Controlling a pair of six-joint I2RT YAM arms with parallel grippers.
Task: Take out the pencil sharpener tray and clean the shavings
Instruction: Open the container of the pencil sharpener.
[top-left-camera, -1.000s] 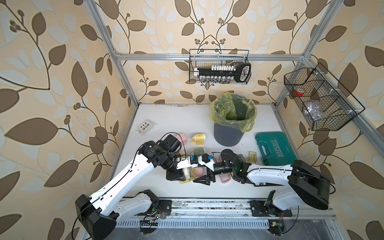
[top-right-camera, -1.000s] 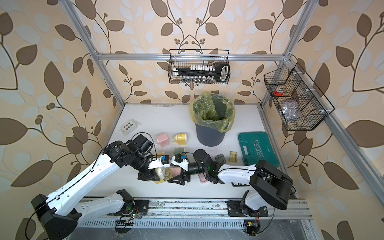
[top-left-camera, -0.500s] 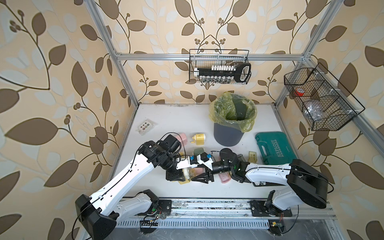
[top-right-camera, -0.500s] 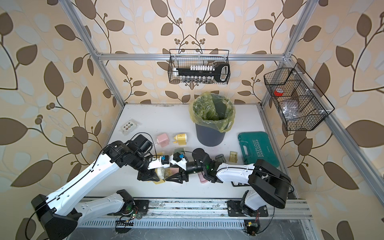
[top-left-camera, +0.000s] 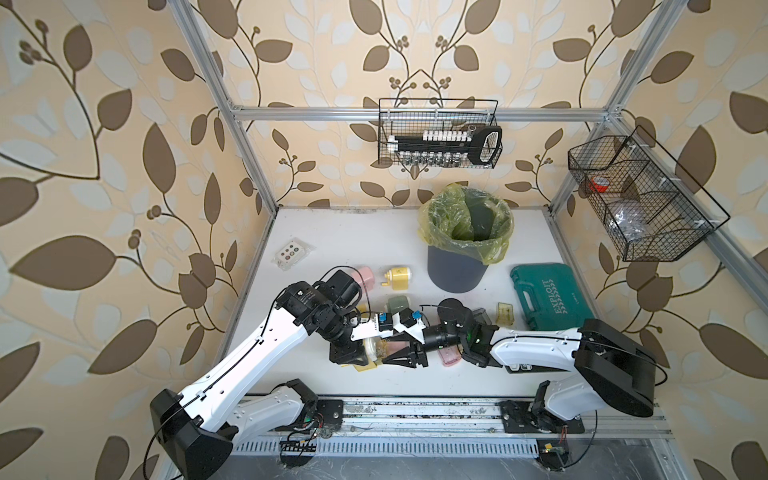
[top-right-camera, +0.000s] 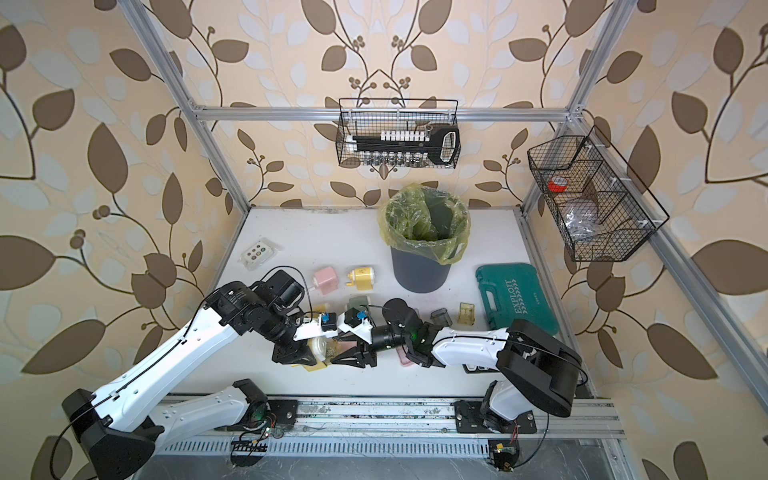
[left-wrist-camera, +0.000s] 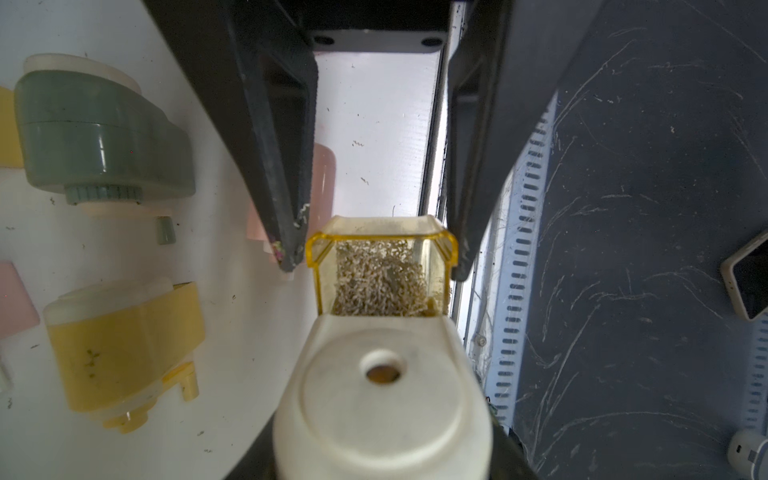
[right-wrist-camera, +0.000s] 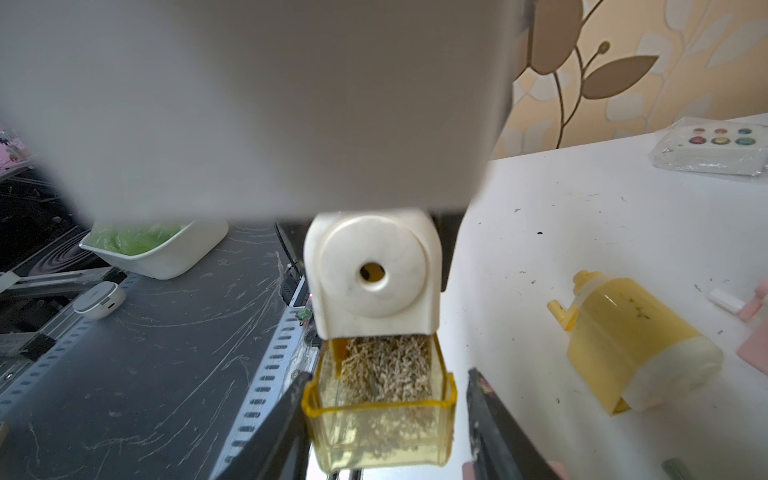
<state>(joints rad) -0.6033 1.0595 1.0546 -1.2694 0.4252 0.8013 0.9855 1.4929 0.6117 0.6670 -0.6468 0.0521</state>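
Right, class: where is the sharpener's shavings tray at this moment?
In both wrist views, the yellow tray sticks partly out of the cream sharpener held by the left gripper, flanked by the right gripper, front-centre over the table.

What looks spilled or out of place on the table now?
Small dark flecks dot the table beside the tray, like stray debris. The shavings sit inside the tray, half out of the sharpener; none visibly spilling.
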